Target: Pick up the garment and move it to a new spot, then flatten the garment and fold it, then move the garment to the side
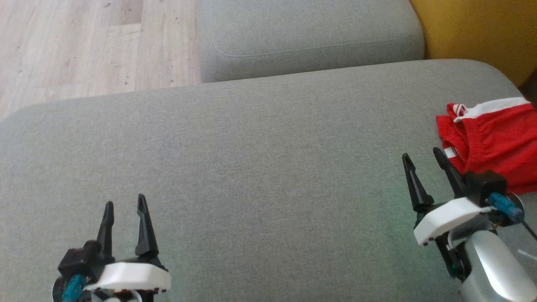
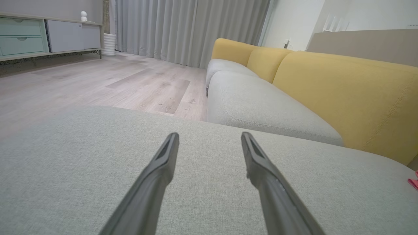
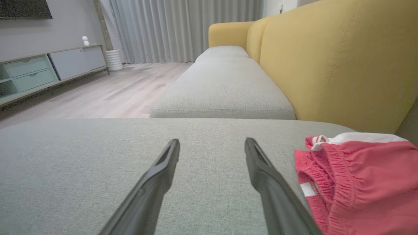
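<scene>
A red garment [image 1: 493,140] with a white band lies folded on the grey sofa cushion [image 1: 251,159] at the far right edge. In the right wrist view the garment [image 3: 359,182] sits just right of my fingers, elastic waistband facing me. A sliver of the garment [image 2: 413,182] shows at the right edge of the left wrist view. My right gripper [image 1: 423,158] is open just left of the garment, with nothing between its fingers. At the lower left my left gripper [image 1: 125,203] hangs open and empty over bare cushion.
A second grey seat cushion [image 1: 310,37] lies beyond the near one. The yellow sofa back [image 1: 478,29] rises at the far right. Wooden floor [image 1: 84,42] lies at the upper left. A low cabinet [image 3: 49,68] and grey curtains [image 3: 183,29] stand across the room.
</scene>
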Motion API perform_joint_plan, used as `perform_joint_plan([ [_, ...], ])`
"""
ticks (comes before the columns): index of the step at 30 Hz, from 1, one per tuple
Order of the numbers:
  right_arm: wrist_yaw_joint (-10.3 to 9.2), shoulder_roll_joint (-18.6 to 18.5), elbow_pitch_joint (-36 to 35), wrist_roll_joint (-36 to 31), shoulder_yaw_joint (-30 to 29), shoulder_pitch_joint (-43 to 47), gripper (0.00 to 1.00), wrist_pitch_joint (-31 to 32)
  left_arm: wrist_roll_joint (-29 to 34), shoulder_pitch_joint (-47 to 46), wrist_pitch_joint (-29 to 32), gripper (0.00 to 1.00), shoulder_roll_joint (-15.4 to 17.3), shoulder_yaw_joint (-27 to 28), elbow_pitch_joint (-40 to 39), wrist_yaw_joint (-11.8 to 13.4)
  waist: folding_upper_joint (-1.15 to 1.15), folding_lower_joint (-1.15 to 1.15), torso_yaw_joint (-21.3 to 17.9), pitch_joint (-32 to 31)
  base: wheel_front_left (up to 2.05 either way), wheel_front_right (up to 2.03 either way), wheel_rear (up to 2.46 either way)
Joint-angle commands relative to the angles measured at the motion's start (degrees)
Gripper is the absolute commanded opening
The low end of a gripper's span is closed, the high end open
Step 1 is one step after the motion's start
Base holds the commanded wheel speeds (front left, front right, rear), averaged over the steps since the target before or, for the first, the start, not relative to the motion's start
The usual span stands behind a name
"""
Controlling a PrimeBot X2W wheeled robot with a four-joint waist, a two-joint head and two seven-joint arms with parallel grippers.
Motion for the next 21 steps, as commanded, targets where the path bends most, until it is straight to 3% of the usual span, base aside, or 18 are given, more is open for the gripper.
perform_joint_plan([
  [1, 0.39, 0.4, -3.5, -1.3, -0.5, -0.4, 1.0, 0.7, 0.2, -1.4, -0.5, 1.0, 0.2, 2.9, -1.1, -0.4, 0.0, 0.01, 0.4, -0.2, 0.0, 0.0, 0.0],
  [10, 0.39, 3.7, -11.8, -4.9, -4.8, 5.1, 1.0, 5.2, 0.7, -1.6, -0.6, 1.0, -0.6, 3.5, 0.4, -1.6, 0.0, 0.01, 0.0, 0.3, 0.0, 0.0, 0.0],
  [21, 0.39, 5.4, -15.6, -6.0, -6.2, 7.5, 1.0, 7.4, 0.8, -2.2, -0.6, 1.0, -0.1, 3.6, 1.8, -2.3, 0.0, 0.01, -1.0, 0.8, 0.0, 0.0, 0.0],
])
